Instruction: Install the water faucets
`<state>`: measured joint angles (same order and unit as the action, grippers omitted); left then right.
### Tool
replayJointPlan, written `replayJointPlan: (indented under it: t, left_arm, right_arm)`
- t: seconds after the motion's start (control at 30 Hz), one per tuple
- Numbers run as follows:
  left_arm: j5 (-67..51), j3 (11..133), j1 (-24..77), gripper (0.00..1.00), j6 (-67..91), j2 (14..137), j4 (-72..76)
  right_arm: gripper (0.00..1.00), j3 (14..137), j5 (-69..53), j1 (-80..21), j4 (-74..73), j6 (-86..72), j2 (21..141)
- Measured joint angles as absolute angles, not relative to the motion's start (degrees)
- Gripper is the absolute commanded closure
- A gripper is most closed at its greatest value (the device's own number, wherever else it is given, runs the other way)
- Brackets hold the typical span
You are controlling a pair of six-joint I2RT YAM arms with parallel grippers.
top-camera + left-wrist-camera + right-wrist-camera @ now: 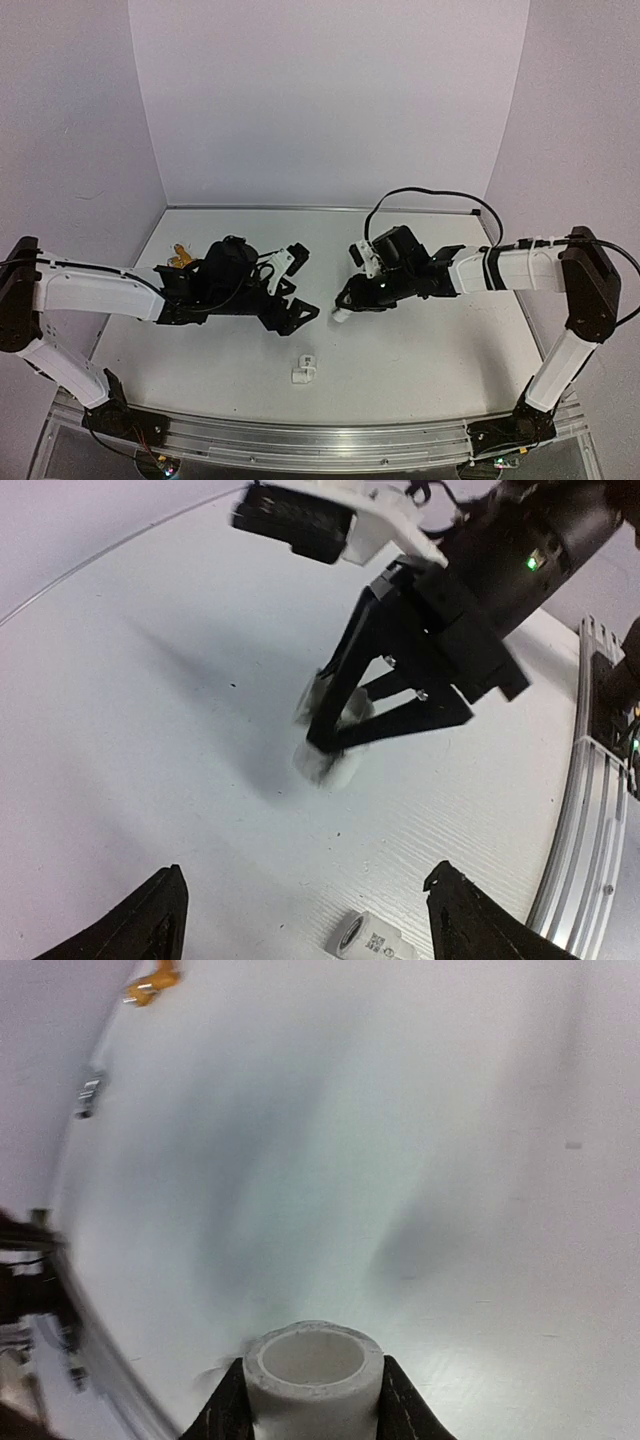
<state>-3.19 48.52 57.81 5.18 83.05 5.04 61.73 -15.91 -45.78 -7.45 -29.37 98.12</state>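
Note:
My right gripper (pixel 344 303) is shut on a short white pipe fitting (pixel 313 1368), its open end facing the camera, held low over the table. In the left wrist view the right gripper (pixel 335 742) and that fitting (pixel 326 766) show blurred. My left gripper (pixel 300 286) is open and empty, its fingers (pixel 150 922) spread wide just left of the right gripper. The brass-gold faucet (pixel 181 256) lies at the table's far left behind the left arm; it also shows in the right wrist view (pixel 152 982). A small silvery piece (pixel 88 1095) near it may be the silver faucet.
A second white pipe fitting (pixel 303 371) lies on the table near the front, between the arms, and shows at the bottom of the left wrist view (pixel 375 940). A metal rail (pixel 320 440) runs along the table's near edge. White walls close the back and sides.

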Motion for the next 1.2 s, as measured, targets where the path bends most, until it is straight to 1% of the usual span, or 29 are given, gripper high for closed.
replayJointPlan:
  t: [0.13,0.2,0.27,0.33,0.4,0.43,0.6,0.63,0.7,0.8,0.93,1.03,1.2]
  left_arm:
    - [2.5,44.6,56.8,0.05,11.1,75.0,5.9]
    - [5.1,42.7,54.6,0.04,15.1,70.5,6.2]
    - [7.0,40.9,50.3,0.01,19.5,66.2,5.4]
    - [10.0,39.9,45.4,0.0,24.1,62.7,3.0]
    - [13.6,39.9,41.3,0.0,28.8,59.8,-1.6]
    - [15.5,40.0,39.7,0.0,30.8,58.5,-4.1]
    - [21.7,40.7,35.6,0.0,36.8,55.3,-17.1]
    - [22.5,40.9,34.5,0.0,37.4,55.2,-19.8]
    - [23.5,41.2,32.0,0.0,38.0,55.3,-24.1]
    - [24.1,41.3,27.4,0.0,38.5,55.4,-29.5]
    - [23.5,41.8,21.0,0.0,37.8,55.5,-33.6]
    - [23.0,43.2,16.3,0.0,37.5,55.4,-35.1]
    - [21.0,43.6,5.7,0.0,37.5,55.3,-35.9]
  right_arm:
    - [0.97,62.9,0.2,-45.3,-16.2,-24.6,99.8]
    - [0.94,63.0,5.0,-45.1,-18.6,-23.1,101.2]
    - [0.89,63.0,8.1,-45.2,-20.5,-22.2,102.7]
    - [0.86,63.0,9.9,-45.2,-21.5,-21.6,103.9]
    - [0.83,63.0,10.8,-45.2,-21.2,-21.2,104.2]
    - [0.8,63.0,11.0,-45.2,-21.1,-21.1,104.3]
    - [0.6,63.0,11.3,-45.2,-20.1,-21.0,104.6]
    - [0.54,63.0,11.3,-45.2,-20.0,-21.1,104.6]
    - [0.45,63.0,11.1,-45.1,-19.9,-21.2,104.6]
    - [0.34,63.0,10.9,-45.2,-20.1,-20.8,104.7]
    - [0.26,63.0,10.9,-45.2,-20.2,-20.3,104.6]
    - [0.23,63.0,10.6,-45.2,-20.8,-19.7,103.3]
    - [0.22,62.9,8.3,-45.2,-21.0,-18.4,97.1]
